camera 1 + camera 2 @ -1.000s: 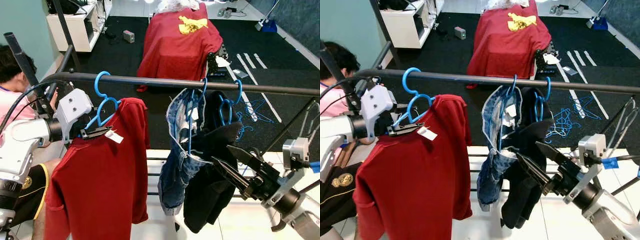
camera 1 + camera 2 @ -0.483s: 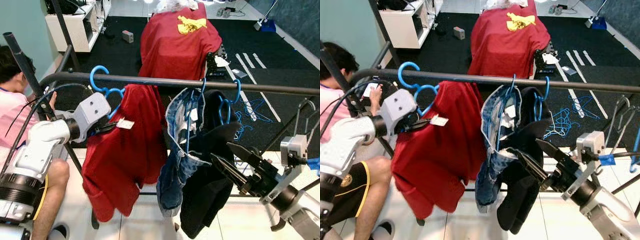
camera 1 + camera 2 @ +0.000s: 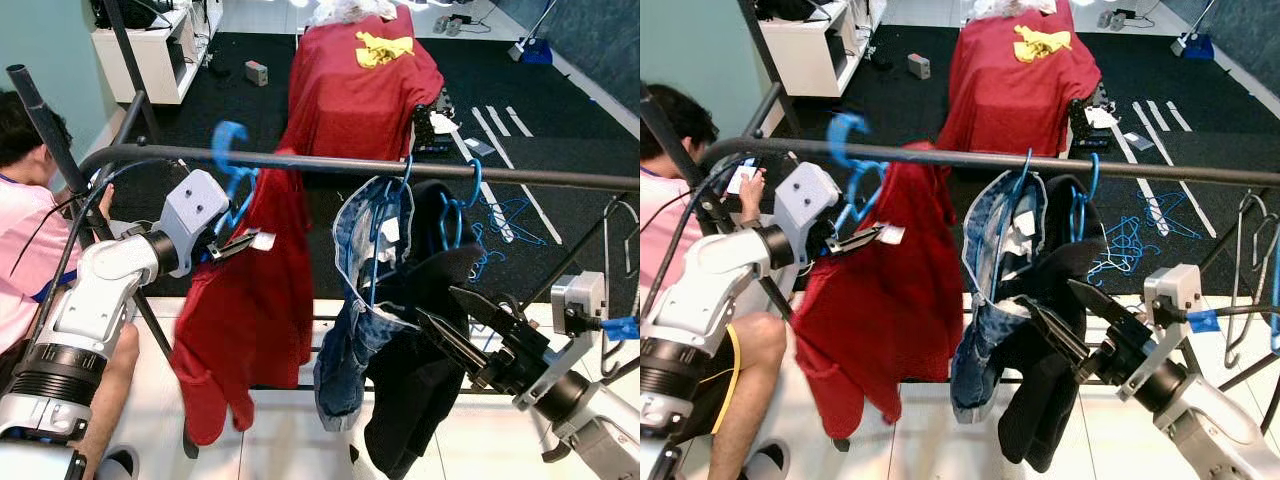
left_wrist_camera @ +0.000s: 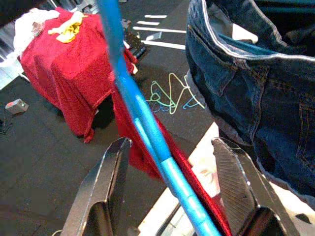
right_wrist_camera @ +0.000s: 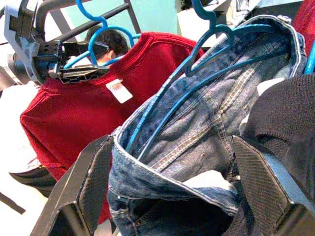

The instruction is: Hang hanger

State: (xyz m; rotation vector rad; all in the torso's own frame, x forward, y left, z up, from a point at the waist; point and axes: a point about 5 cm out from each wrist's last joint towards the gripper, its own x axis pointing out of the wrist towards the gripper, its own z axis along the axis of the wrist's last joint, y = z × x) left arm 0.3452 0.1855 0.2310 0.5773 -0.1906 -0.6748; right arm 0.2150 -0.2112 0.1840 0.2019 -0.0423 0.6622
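Left eye view: the left claw [image 3: 232,247] is open around the blue hanger [image 3: 232,170] that carries the red shirt [image 3: 255,300], just below the neck, with the hook blurred at the dark rail [image 3: 400,166]. Half a second ago the hook sat farther toward the robot's left; now hanger and shirt are closer to the denim garment [image 3: 365,300] and the shirt hangs narrower. The right claw [image 3: 455,320] hovers with fingers spread apart, holding nothing, just before the denim and the black garment [image 3: 420,400]. A person [image 3: 25,250] sits at the left.

Right eye view: the same scene, with a red-draped table [image 3: 1018,75] beyond the rail.

Left wrist view: the blue hanger's bar [image 4: 142,128] runs between the two black fingers [image 4: 106,182], denim close beside them.

Right wrist view: the two fingers [image 5: 86,182] stand wide apart around the denim on its own blue hanger [image 5: 206,39]; the left claw stands open around the red shirt's hanger behind.
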